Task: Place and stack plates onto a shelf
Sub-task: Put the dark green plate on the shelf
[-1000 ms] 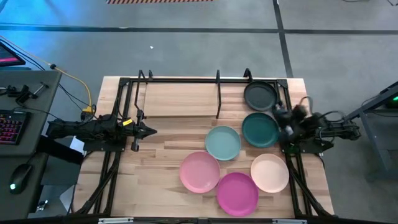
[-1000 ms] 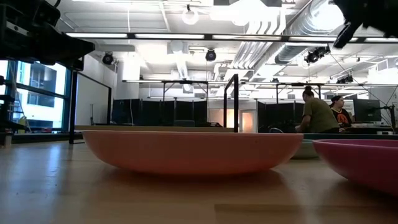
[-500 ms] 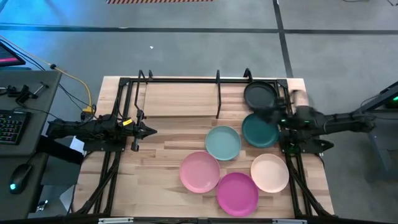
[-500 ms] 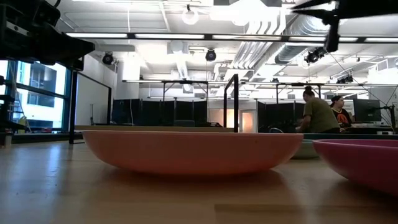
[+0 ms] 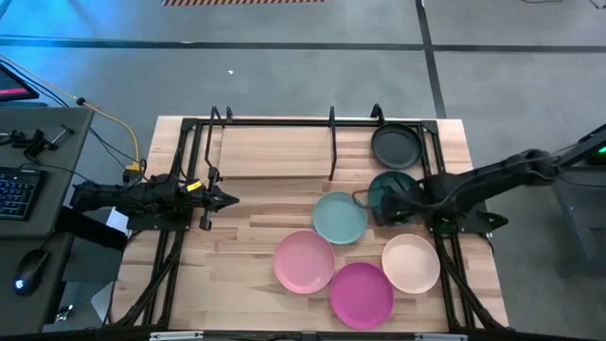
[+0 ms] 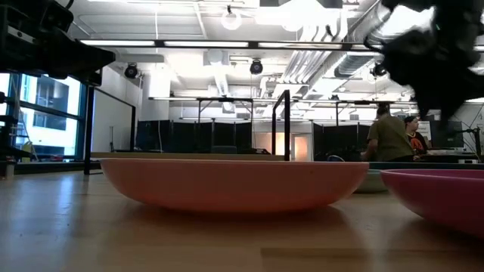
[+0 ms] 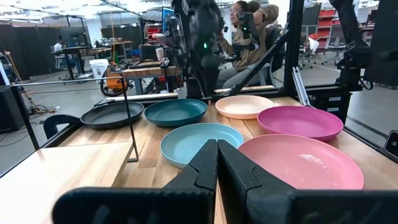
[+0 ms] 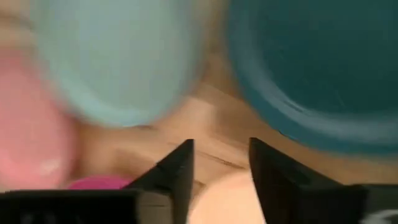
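Plastic plates: six of them, round, shallow and equal in size, all loose on the table; none stacked on the shelf (image 5: 275,142) yet.
My right claw (image 5: 365,201): reached out over the dark teal plate (image 5: 390,187), pointing toward 9 o'clock in the high view, fingers parted a narrow way and holding nothing; between them my wrist view shows bare wood.
My left claw (image 5: 227,199): waiting at the table's 9 o'clock edge, fingers closed together, empty.
Step in hand: I judge I am lining up to grasp a plate by its rim, most likely the dark teal one or the light teal plate (image 5: 339,217) just beside it.
How to do it well: I should come down at the rim, one finger inside the lip and one outside, and keep clear of the neighbouring plate so I don't nudge it. A shallow rim gives little to grip, so I'd pinch squarely and lift level.
Dark grey plate (image 5: 396,145): at 1 o'clock, lying on the table to the right of the shelf's board.
Others: pink plate (image 5: 304,261), magenta plate (image 5: 361,293) and cream plate (image 5: 411,262) sit toward 5 and 6 o'clock, close to one another.
Shelf: light wood board with thin black rods and upright dividers, across the 12 o'clock edge.
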